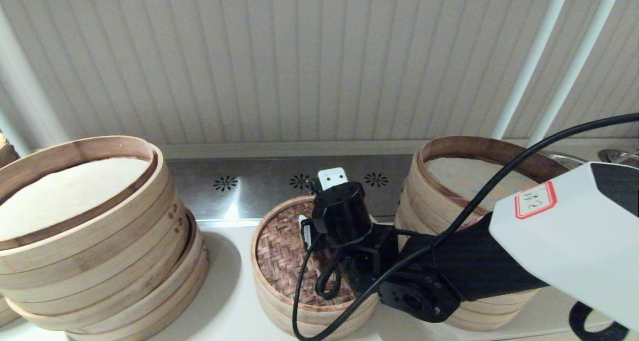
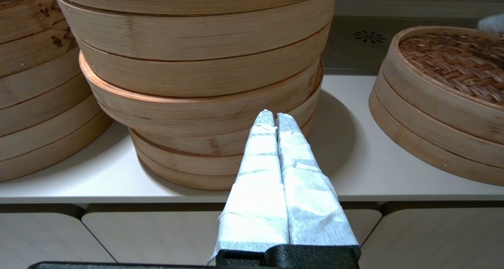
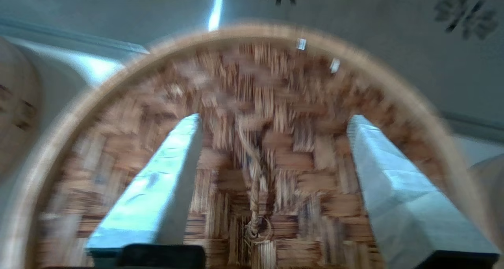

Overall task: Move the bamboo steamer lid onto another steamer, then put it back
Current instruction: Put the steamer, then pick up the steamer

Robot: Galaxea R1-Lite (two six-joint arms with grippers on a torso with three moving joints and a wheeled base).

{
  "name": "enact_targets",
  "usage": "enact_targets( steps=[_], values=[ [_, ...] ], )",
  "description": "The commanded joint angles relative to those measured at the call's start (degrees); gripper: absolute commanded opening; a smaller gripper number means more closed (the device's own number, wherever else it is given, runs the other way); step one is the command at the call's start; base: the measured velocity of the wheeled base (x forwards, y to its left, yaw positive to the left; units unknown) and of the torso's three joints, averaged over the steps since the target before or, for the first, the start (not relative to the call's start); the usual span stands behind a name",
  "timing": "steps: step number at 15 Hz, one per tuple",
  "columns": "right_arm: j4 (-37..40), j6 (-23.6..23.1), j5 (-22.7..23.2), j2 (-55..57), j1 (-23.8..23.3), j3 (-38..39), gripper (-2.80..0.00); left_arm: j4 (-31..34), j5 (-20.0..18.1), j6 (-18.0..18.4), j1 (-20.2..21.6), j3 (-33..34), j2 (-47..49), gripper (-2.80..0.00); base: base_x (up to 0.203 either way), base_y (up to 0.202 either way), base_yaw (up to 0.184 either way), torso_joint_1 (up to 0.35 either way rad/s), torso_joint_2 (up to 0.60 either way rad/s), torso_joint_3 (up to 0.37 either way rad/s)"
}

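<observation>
The bamboo steamer lid (image 1: 282,253), with its dark woven top and pale rim, rests on a short single-tier steamer (image 1: 284,317) at the middle of the counter. The lid hides this basket's inside. My right arm (image 1: 349,221) reaches in from the right, over the lid. In the right wrist view my right gripper (image 3: 274,119) is open just above the weave. Its taped fingers (image 3: 165,174) stand either side of the twine loop (image 3: 254,190), holding nothing. My left gripper (image 2: 274,117) is shut and empty. It is parked in front of the counter edge, and the lid (image 2: 453,60) shows to its right.
A wide leaning bamboo stack (image 1: 90,221) with a cream liner stands on the left, close ahead of the left gripper (image 2: 197,84). A tall stack (image 1: 449,181) rises at the right behind my right arm. A steel back panel (image 1: 259,181) runs along the wall behind the pale counter (image 1: 229,291).
</observation>
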Motion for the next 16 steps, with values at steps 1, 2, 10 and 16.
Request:
enact_targets(
  steps=[1, 2, 10, 16],
  values=[
    [0.0, -0.6, -0.3, -4.0, -0.1, 0.3, 0.0, 0.0, 0.0, 0.0, 0.0, 0.0, 0.0, -2.8, 0.0, 0.0, 0.0, 0.0, 0.0, 0.0],
    [0.2, -1.2, -0.5, -5.6, -0.1, 0.5, 0.0, 0.0, 0.0, 0.0, 0.0, 0.0, 0.0, -2.8, 0.0, 0.0, 0.0, 0.0, 0.0, 0.0],
    [7.3, -9.4, -4.6, -23.0, -0.2, -0.3, -2.8, 0.0, 0.0, 0.0, 0.0, 0.0, 0.0, -2.8, 0.0, 0.0, 0.0, 0.0, 0.0, 0.0],
    [17.3, -13.5, -8.0, -39.0, -3.5, -1.2, -2.8, 0.0, 0.0, 0.0, 0.0, 0.0, 0.0, -2.8, 0.0, 0.0, 0.0, 0.0, 0.0, 0.0]
  ],
)
